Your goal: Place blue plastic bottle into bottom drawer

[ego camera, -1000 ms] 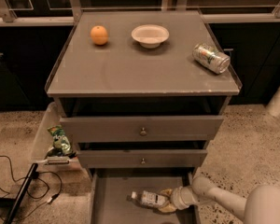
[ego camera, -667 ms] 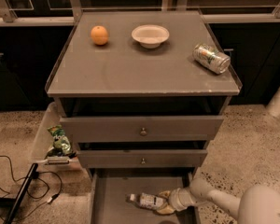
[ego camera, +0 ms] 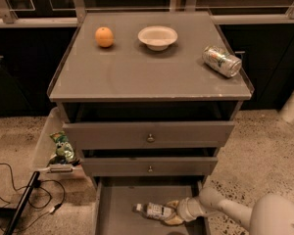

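Blue plastic bottle (ego camera: 154,211) lies sideways low in the open bottom drawer (ego camera: 116,205). Its white cap points away from the gripper (ego camera: 173,213), whose tan jaws are opening around the base end. It is probably touching the floor already, but that's hard to tell from this angle. Remaining steps: finish releasing and pull the arm out. The bottle is a thin clear cylinder with a pale printed label. The drawer has a flat matte grey floor and low walls. High above the gripper on the smooth top sit a shiny drink can (ego camera: 221,61), an orange (ego camera: 104,36) and a white bowl (ego camera: 158,37).
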`<act>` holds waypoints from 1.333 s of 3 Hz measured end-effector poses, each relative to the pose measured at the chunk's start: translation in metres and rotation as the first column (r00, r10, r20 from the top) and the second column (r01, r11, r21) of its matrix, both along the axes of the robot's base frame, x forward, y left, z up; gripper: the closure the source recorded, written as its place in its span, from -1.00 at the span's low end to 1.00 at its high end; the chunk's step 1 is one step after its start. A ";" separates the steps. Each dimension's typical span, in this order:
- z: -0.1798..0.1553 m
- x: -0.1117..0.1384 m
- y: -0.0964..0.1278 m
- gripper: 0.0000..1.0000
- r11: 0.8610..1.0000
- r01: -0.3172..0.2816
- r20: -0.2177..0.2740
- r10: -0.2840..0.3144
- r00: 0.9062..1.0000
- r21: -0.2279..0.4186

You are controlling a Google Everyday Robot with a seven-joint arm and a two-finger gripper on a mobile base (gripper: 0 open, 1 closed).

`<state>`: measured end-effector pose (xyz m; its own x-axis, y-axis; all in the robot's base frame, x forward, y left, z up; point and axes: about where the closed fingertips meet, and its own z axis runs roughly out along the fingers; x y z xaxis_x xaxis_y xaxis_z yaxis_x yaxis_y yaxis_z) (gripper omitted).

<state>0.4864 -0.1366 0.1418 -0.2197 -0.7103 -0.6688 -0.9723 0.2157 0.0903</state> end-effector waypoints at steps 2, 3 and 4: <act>0.000 0.000 0.000 -0.71 1.000 0.000 0.000 0.000 1.000 0.000; 0.000 0.000 0.000 -1.00 1.000 0.000 0.000 0.000 1.000 0.000; 0.000 0.000 0.000 -1.00 1.000 0.000 0.000 0.000 1.000 0.000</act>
<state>0.4863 -0.1365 0.1417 -0.2197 -0.7102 -0.6688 -0.9723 0.2156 0.0905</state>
